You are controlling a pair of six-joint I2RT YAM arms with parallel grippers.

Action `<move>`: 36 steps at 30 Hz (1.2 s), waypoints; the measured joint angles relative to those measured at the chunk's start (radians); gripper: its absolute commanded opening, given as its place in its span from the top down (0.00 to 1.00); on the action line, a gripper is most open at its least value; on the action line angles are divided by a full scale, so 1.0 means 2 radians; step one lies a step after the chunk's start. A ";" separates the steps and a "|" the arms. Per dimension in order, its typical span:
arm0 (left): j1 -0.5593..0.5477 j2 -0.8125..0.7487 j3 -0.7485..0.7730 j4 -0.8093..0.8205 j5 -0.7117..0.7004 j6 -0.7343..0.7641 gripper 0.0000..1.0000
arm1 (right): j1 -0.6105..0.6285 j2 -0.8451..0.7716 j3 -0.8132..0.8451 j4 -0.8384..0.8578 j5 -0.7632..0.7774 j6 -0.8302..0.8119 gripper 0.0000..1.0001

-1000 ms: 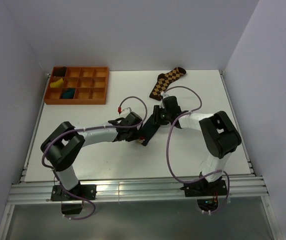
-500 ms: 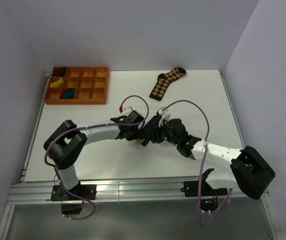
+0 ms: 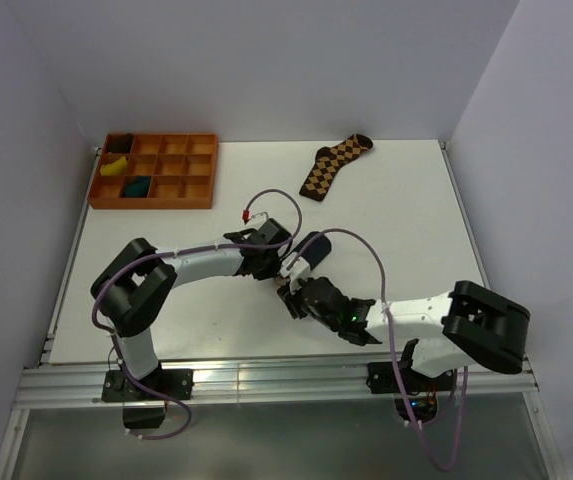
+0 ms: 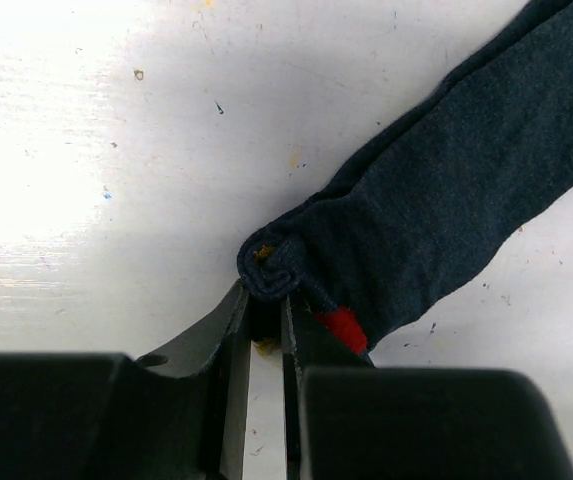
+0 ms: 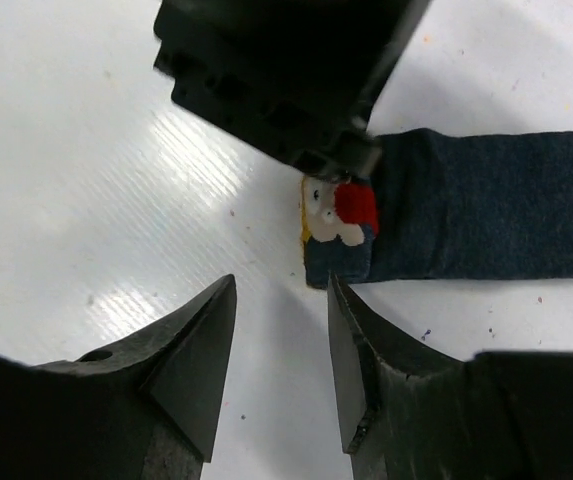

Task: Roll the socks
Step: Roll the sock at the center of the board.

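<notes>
A dark teal sock (image 4: 446,190) lies flat on the white table, its near end rolled into a small curl (image 4: 271,262). My left gripper (image 4: 264,312) is shut on that curled end, with a red patch (image 4: 342,330) showing beside its right finger. The right wrist view shows the same sock (image 5: 486,220) with its red, white and brown cartoon patch (image 5: 341,215) under the left gripper's black body (image 5: 286,70). My right gripper (image 5: 281,290) is open and empty, just short of the sock's end. From above, the left gripper (image 3: 284,272) and right gripper (image 3: 291,297) meet at the sock (image 3: 313,245). I make out two layers of sock, one lying on the other.
A brown and orange argyle sock (image 3: 334,165) lies at the back of the table. An orange compartment tray (image 3: 196,185) stands at the back left, holding a yellow bundle (image 3: 114,167) and a teal bundle (image 3: 137,185). White walls close in three sides.
My right arm has swung from the far side of the sock round to the near side, and its gripper now faces the patch end from the front. My left gripper has kept its hold and barely moved.
</notes>
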 measured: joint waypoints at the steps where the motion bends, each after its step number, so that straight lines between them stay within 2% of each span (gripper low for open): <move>1: 0.000 0.001 0.001 -0.002 0.000 0.002 0.99 | 0.010 0.014 0.006 -0.002 0.017 -0.008 0.50; 8: 0.000 0.004 0.007 -0.006 0.004 0.015 1.00 | 0.063 0.085 0.054 -0.007 0.097 -0.065 0.49; 14: 0.004 0.006 0.009 -0.006 0.017 0.024 1.00 | 0.069 0.120 0.086 -0.010 0.136 -0.099 0.46; 25: 0.013 0.009 0.014 -0.008 0.039 0.040 1.00 | 0.073 0.189 0.122 -0.048 0.166 -0.109 0.46; 36: 0.023 0.012 0.017 -0.005 0.054 0.050 1.00 | 0.067 0.197 0.133 -0.055 0.173 -0.101 0.47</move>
